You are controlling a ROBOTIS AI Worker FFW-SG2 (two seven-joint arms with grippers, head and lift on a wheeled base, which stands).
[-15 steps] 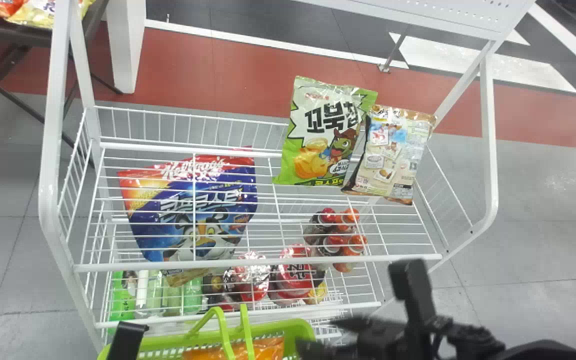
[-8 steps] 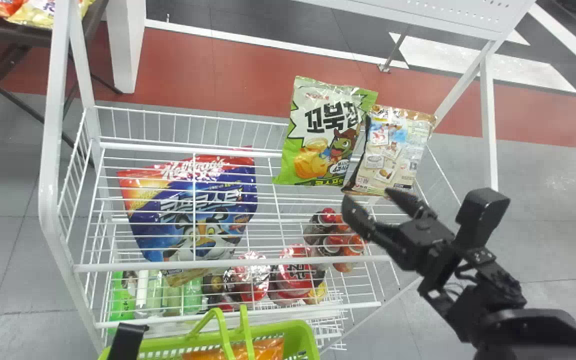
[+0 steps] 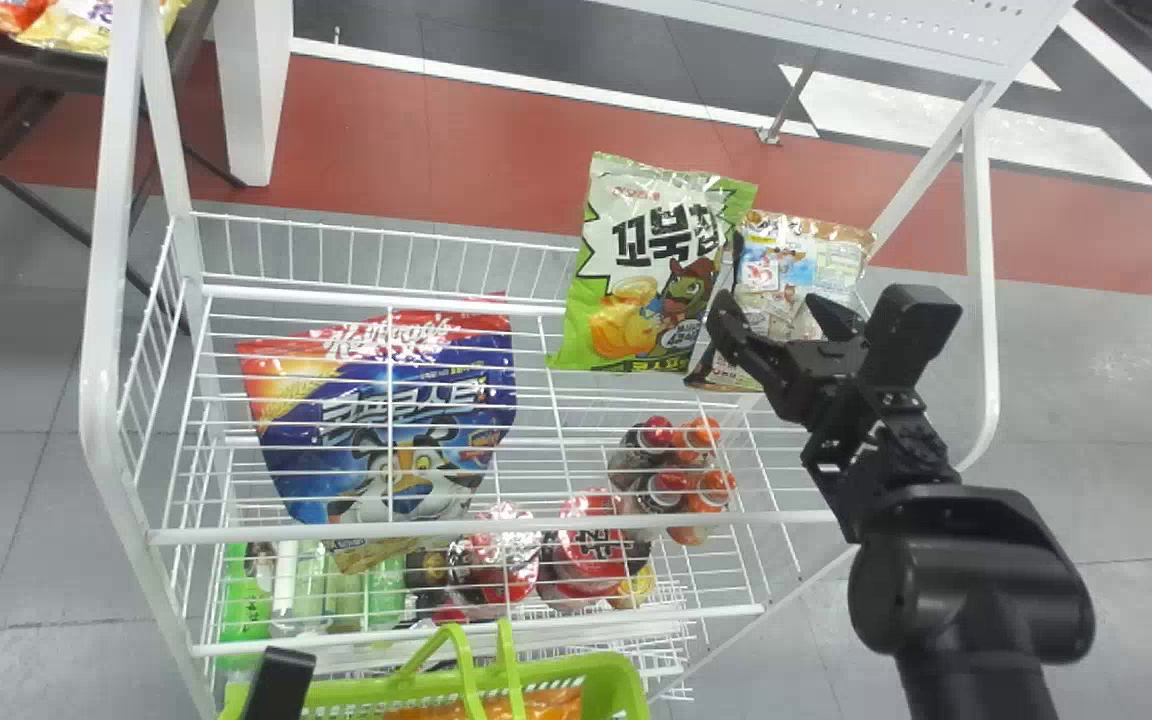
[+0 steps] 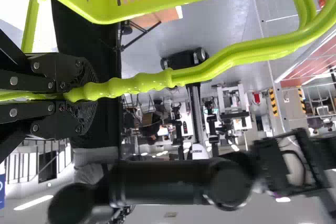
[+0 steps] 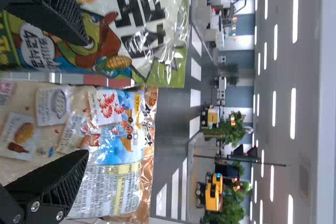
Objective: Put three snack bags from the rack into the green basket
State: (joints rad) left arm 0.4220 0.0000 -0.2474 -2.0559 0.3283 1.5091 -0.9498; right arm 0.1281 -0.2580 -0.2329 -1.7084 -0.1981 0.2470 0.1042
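Past the rack's far edge, a red band runs across the grey floor, bordered by a white line, then darker floor and white stripes. A dark table stands off its far left corner. Long strip lights line the ceiling; green plants stand in the distance.

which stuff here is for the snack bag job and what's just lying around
For the job:
- rack
- green basket, orange bag inside
- green bag
- brown bag
- left gripper, on the basket handle
- right gripper, open

Lying about:
- blue bag, probably
- capped bottles
- red tubs
- bags on the table
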